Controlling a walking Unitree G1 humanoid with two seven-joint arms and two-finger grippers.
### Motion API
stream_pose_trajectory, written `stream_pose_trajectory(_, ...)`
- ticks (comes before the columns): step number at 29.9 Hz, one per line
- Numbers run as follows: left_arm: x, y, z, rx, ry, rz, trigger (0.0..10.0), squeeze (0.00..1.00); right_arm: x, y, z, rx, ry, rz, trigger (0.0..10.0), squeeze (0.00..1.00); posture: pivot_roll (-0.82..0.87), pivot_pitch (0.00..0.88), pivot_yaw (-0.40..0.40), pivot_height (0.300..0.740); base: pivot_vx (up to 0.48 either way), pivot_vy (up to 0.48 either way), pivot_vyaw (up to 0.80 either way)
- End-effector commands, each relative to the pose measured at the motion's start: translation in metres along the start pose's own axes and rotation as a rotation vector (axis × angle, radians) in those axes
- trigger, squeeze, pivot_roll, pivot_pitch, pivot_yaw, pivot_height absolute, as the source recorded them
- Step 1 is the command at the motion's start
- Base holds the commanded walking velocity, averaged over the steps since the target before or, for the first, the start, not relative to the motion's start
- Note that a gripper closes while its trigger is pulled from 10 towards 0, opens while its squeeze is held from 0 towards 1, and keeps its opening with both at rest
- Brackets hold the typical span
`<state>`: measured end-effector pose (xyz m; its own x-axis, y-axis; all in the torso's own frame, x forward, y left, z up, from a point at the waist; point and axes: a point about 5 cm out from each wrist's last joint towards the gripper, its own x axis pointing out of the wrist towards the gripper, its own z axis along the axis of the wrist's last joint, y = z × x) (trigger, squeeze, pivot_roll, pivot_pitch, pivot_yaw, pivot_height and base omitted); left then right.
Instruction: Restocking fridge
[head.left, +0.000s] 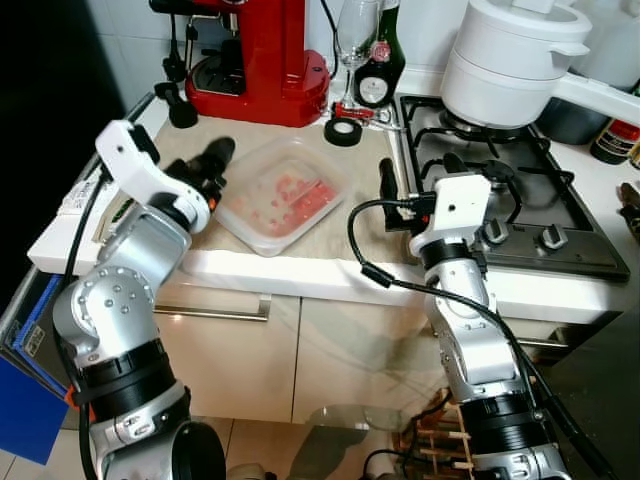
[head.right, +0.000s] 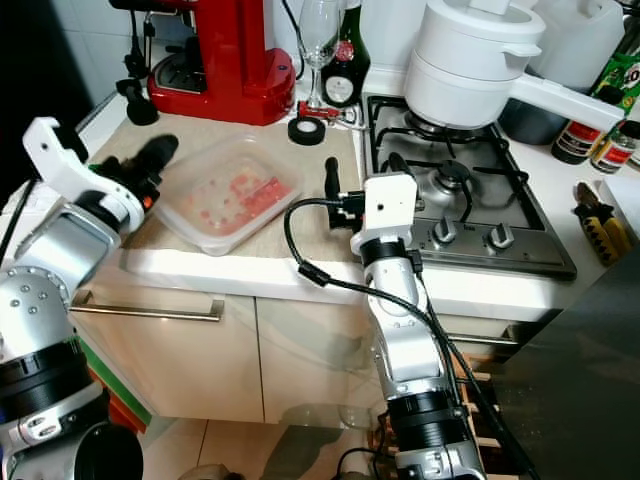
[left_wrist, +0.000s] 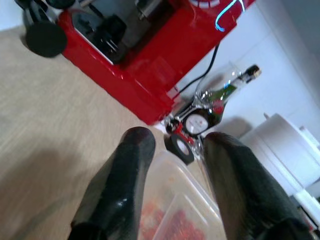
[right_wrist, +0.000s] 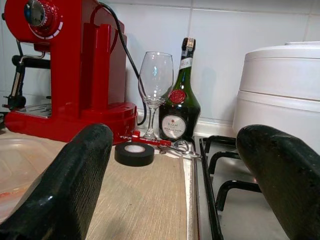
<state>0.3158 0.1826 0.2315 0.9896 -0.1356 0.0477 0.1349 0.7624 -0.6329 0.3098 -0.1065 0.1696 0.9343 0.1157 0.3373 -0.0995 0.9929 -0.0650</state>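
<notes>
Left claw (head.left: 215, 160) sits at the clear food container (head.left: 283, 195); right claw (head.left: 388, 180) beside it, fingers seemingly parted.

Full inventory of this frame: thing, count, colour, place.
Food container: 1, clear with red pieces inside, counter between the grippers.
Coffee machine: 1, red, back of counter.
Tape roll: 1, black, counter behind the container.
Wine glass: 1, clear, by the wall.
Bottle: 1, dark green, beside the glass.
Pot: 1, white, on the hob.
Hob: 1, steel, right of counter.
Left gripper: open, at the container's left edge.
Right gripper: open, on the container's right.
</notes>
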Motion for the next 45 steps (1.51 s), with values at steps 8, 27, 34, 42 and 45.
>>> stream_pose_trajectory(8, 0.002, -0.01, 0.021, 0.316, -0.081, -0.026, 0.0, 0.0, 0.0, -0.004, -0.001, -0.015, 0.004, -0.008, 10.0, 0.02, 0.07, 0.0, -0.034, 0.74, 0.0, 0.0, 0.0)
stream_pose_trajectory(27, 0.012, 0.025, 0.038, 0.781, 0.074, 0.155, 10.0, 1.0, 0.008, 0.001, 0.021, 0.011, -0.069, -0.001, 10.0, 0.02, 0.08, 0.0, -0.032, 0.74, 0.0, 0.0, 0.0)
stream_pose_trajectory(34, 0.014, 0.031, 0.038, 0.757, 0.094, 0.161, 10.0, 1.0, 0.007, 0.002, 0.02, 0.016, -0.066, -0.003, 10.0, 0.02, 0.08, 0.0, -0.031, 0.74, 0.0, 0.0, 0.0)
stream_pose_trajectory(42, 0.01, 0.036, 0.048, 0.862, 0.151, 0.183, 10.0, 0.19, 0.007, 0.003, 0.017, 0.017, -0.052, 0.002, 10.0, 0.02, 0.09, 0.0, -0.03, 0.74, 0.0, 0.0, 0.0)
stream_pose_trajectory(45, 0.011, 0.038, 0.051, 0.866, 0.167, 0.182, 10.0, 0.0, 0.006, 0.004, 0.017, 0.019, -0.048, 0.006, 10.0, 0.02, 0.09, 0.0, -0.028, 0.74, 0.0, 0.0, 0.0)
